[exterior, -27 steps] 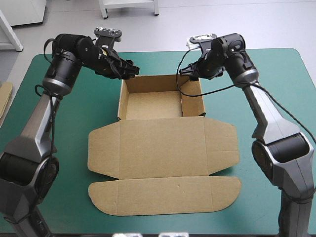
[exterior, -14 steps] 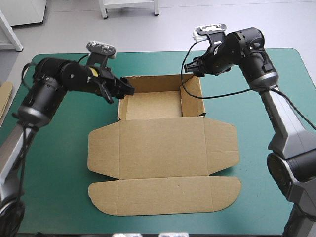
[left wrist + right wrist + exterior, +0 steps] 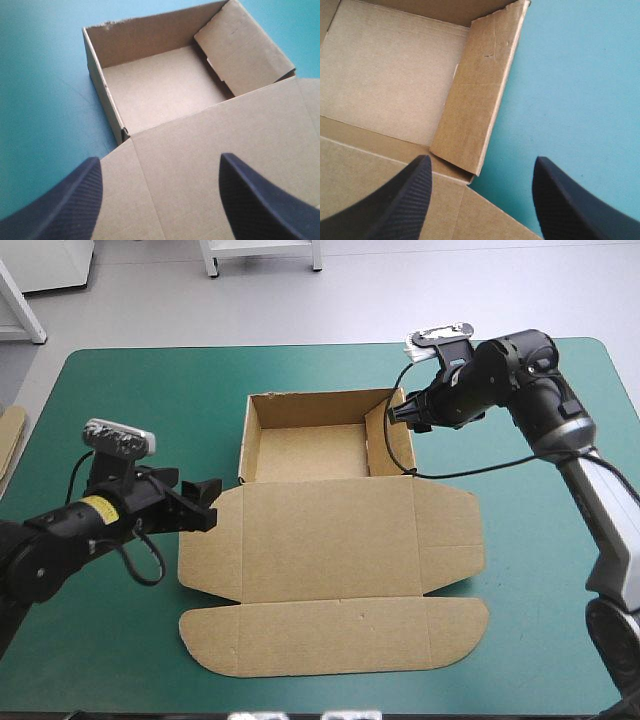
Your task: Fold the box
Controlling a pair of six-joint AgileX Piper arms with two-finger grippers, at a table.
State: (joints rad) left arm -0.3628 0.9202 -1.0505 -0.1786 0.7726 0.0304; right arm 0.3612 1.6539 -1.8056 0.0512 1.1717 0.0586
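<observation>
As the high view showed, the box (image 3: 330, 540) sat mid-table: open tray, lid flat toward the near edge. Left wrist view: left gripper (image 3: 160, 158) spread over the lid. Right wrist view: right gripper (image 3: 482, 158) spread at the tray's right wall, bare teal-green cover (image 3: 580, 90) beside.
</observation>
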